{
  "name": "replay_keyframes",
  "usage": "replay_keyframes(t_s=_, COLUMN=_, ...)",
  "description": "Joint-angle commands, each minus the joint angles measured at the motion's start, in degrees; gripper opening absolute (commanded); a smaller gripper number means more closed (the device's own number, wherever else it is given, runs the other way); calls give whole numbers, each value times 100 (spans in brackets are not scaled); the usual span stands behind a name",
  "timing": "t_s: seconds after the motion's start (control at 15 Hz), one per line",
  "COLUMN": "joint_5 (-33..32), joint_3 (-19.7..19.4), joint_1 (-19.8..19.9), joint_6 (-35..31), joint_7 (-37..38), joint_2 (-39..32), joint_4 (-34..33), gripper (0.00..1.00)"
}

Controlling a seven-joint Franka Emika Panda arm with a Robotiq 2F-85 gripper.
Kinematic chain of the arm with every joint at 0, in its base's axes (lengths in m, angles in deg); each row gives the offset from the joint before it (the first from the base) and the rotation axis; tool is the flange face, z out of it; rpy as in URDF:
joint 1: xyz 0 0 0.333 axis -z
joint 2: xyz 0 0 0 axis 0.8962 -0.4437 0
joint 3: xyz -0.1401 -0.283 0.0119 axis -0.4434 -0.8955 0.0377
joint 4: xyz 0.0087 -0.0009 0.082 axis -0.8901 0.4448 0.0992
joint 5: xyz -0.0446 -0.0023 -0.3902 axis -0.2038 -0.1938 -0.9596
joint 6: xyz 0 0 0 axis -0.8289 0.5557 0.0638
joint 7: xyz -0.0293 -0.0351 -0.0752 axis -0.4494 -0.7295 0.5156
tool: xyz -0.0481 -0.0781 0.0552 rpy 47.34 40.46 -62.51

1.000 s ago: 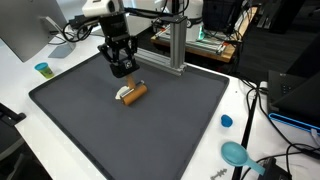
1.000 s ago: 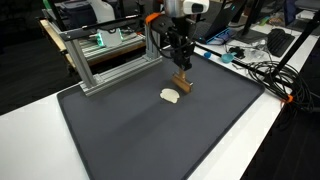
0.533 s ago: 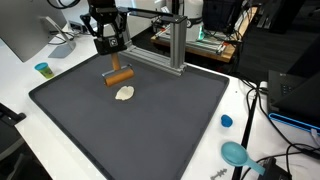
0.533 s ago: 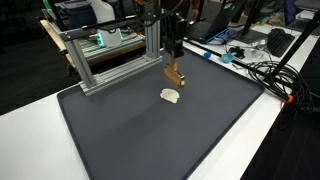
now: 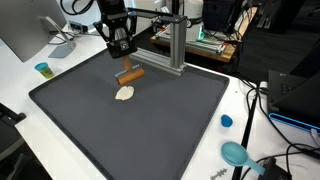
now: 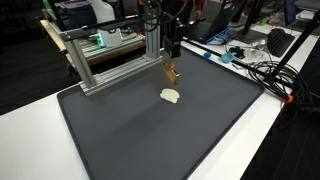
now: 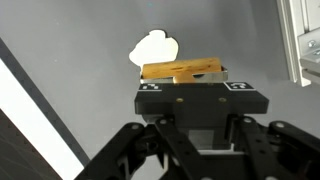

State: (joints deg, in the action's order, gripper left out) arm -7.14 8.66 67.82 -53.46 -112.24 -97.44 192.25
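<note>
My gripper (image 5: 123,62) is shut on a brown wooden roller (image 5: 128,74), held crosswise and raised above the dark grey mat (image 5: 170,120). The same roller (image 6: 172,72) hangs under the gripper (image 6: 172,62) in both exterior views. A small cream, lumpy piece (image 5: 125,93) lies flat on the mat just below and in front of the roller, apart from it. In the wrist view the roller (image 7: 185,71) sits right ahead of the gripper (image 7: 190,78), whose fingertips are hidden by its body. The cream piece (image 7: 155,47) shows beyond it.
An aluminium frame (image 5: 176,45) stands at the mat's back edge, close behind the gripper. A small blue cup (image 5: 42,69) sits on the white table beside the mat. A blue cap (image 5: 226,121), a teal object (image 5: 235,153) and cables (image 6: 262,72) lie off the mat's other side.
The roller lay beside the cream piece with the gripper on it. It has been lifted away and carried toward the frame; the cream piece stayed put.
</note>
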Motion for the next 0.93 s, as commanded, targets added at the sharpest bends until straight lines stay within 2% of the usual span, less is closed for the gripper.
replay_keyframes(t_s=0.0, joint_5=-583, joint_3=-168, joint_1=-233, joint_6=35, joint_7=1388, joint_2=-90, joint_4=-114, gripper=22)
replay_keyframes(t_s=0.2, joint_5=-1079, joint_3=-216, joint_1=-357, joint_6=206, joint_7=2658, joint_2=-296, joint_4=-272, gripper=22)
replay_keyframes(t_s=0.4, joint_5=-1220, joint_3=-202, joint_1=-427, joint_6=623, joint_7=3734, joint_2=-494, joint_4=-534, gripper=22)
replay_keyframes(t_s=0.6, joint_5=-867, joint_3=-172, joint_1=-318, joint_6=1144, joint_7=4329, joint_2=-749, joint_4=-990, gripper=22)
replay_keyframes(t_s=0.67, joint_5=-739, joint_3=-152, joint_1=-236, joint_6=1029, joint_7=4252, joint_2=-721, joint_4=-1003, gripper=22)
replay_keyframes(t_s=0.73, joint_5=-955, joint_3=-108, joint_1=-291, joint_6=825, joint_7=4145, joint_2=-629, joint_4=-671, gripper=47)
replay_keyframes(t_s=0.8, joint_5=-906, joint_3=-115, joint_1=-262, joint_6=830, joint_7=4185, joint_2=-672, joint_4=-764, gripper=47)
replay_keyframes(t_s=0.87, joint_5=-881, joint_3=-124, joint_1=-239, joint_6=834, joint_7=4196, joint_2=-695, joint_4=-819, gripper=22)
